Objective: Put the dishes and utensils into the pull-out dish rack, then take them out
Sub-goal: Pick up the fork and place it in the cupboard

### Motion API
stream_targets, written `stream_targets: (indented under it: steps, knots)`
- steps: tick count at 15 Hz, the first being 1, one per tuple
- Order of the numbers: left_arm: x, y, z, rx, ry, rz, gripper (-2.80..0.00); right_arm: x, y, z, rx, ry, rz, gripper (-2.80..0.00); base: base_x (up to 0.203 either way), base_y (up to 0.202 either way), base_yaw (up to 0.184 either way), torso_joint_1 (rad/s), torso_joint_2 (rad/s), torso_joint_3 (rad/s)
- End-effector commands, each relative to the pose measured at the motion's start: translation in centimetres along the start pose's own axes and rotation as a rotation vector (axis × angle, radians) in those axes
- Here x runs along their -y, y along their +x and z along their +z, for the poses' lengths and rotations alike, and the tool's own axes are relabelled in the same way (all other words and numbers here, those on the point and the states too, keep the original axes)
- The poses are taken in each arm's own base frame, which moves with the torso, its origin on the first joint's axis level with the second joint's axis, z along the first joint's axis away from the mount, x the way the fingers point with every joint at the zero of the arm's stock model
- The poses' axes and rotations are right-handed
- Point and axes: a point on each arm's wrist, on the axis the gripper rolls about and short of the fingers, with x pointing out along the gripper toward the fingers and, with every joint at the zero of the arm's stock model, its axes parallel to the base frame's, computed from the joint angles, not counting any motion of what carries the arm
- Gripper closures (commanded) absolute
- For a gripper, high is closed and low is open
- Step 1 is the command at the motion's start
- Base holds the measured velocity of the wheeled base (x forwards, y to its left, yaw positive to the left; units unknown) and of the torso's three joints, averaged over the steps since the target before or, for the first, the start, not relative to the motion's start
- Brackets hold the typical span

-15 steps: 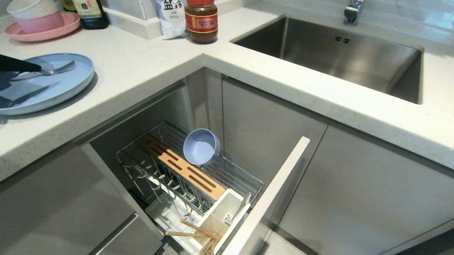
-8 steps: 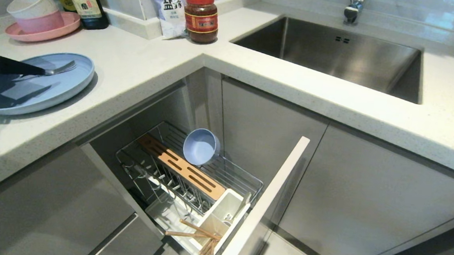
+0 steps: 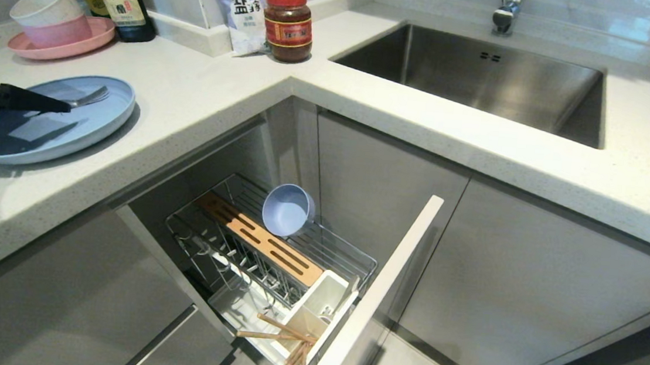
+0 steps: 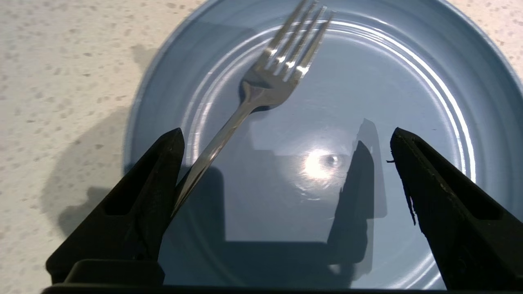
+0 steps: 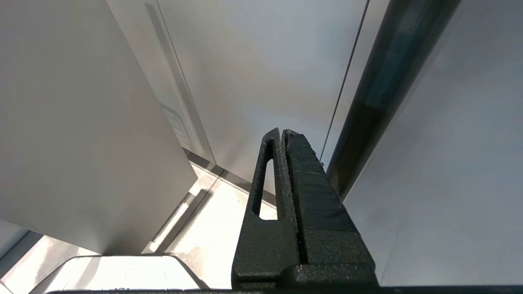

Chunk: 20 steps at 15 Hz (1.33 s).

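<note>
Your left gripper (image 4: pixel 286 139) hangs over blue plate (image 4: pixel 408 81), jaws spread wide, fork (image 4: pixel 261 85) beside one finger; right gripper (image 5: pixel 282 132) held closed near cabinet

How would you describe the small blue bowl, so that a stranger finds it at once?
Look below the countertop corner, into the pull-out dish rack. The small pale blue bowl leans on its side behind the wooden strip; it is the only blue thing there.

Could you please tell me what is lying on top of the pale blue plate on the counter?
A silver fork lies on the pale blue plate; the open left gripper hovers above, one finger covering the handle's end.
</note>
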Motion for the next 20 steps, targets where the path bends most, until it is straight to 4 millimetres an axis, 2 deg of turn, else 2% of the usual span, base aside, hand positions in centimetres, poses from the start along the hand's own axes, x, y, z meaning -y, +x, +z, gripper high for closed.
stream_targets:
  steps: [1, 20]
  knots:
    - [0.20, 0.03, 0.03, -0.001, 0.002, -0.010, -2.80, 0.00, -0.03, -0.05, 0.004, 0.000, 0.000, 0.00, 0.000, 0.000, 0.000, 0.000, 0.00, 0.000]
    - [0.19, 0.59, -0.06, -0.030, 0.004, 0.022, -2.80, 0.00, -0.03, -0.05, 0.004, 0.000, 0.000, 0.00, 0.000, 0.000, 0.000, 0.000, 0.00, 0.000]
